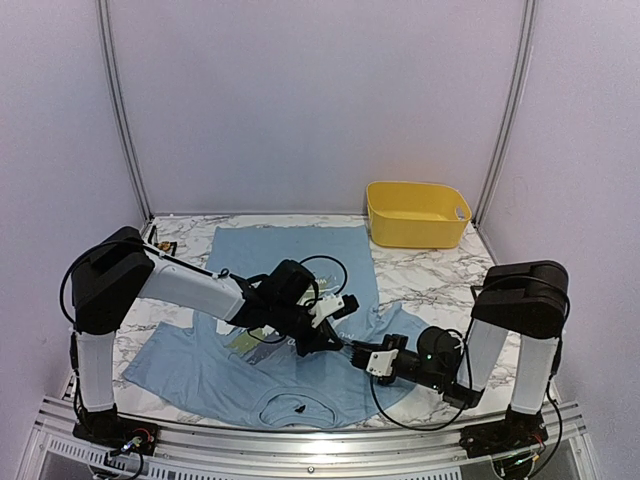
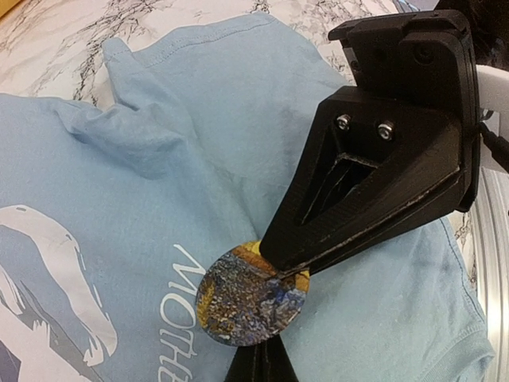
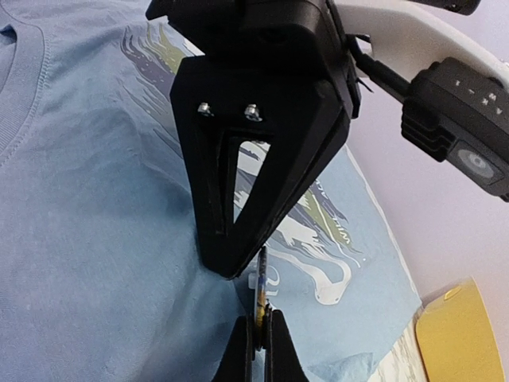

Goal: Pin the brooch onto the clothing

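Observation:
The light blue T-shirt point(image 1: 290, 255) lies spread on the marble table, its printed chest under both grippers. The brooch point(image 2: 250, 298) is a round disc with a mottled blue, brown and yellow face. It is held just above the cloth and shows edge-on in the right wrist view point(image 3: 260, 290). My right gripper point(image 3: 260, 322) is shut on its rim, and also shows in the left wrist view point(image 2: 293, 267). My left gripper point(image 2: 258, 358) is shut, its tips hidden behind the brooch. In the right wrist view the left gripper point(image 3: 233, 269) ends beside the brooch's back. Both meet mid-shirt point(image 1: 340, 342).
A yellow plastic bin point(image 1: 417, 213) stands at the back right of the table. A small dark item point(image 1: 297, 408) lies on the shirt near the collar at the front. A small object point(image 1: 160, 243) sits at the back left corner. Purple walls enclose the table.

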Controlling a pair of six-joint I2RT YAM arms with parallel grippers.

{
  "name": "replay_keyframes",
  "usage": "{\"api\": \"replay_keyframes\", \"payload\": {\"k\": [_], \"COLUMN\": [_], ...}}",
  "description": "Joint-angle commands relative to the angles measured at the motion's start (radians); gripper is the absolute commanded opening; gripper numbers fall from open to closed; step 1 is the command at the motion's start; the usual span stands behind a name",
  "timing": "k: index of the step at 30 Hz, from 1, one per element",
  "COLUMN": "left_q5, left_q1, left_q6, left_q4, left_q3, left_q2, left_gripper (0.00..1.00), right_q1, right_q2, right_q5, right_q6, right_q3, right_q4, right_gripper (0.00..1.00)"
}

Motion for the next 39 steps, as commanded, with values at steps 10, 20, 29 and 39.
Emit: {"api": "replay_keyframes", "payload": {"k": [10,20,29,39], "left_q5": [0.002,-0.025,-0.041,-0.039], "left_q1": [0.010,0.013,0.011,0.010], "left_q6": [0.015,0.078,0.090,0.040], "left_q4": [0.042,0.022,0.066,0.129], "left_q3": [-0.013,-0.087,-0.084,-0.076], "left_q2": [-0.052,-0.110,-0.051,-0.039], "left_gripper": [0.00,0.38,0.35,0.00], "right_q1": [0.013,-0.002,-0.006,-0.006], "right_q2": [0.019,0.012,0.023,0.036], "right_q5": [-0.101,-0.094,-0.110,-0.164], "right_q6": [0.055,0.048,0.039,0.069], "right_q3": [0.004,0.005,0.029,0.039], "right_q4": [0.059,0.063,0.047,0.061], "right_gripper": [0.00,0.00,0.00,0.00]}}
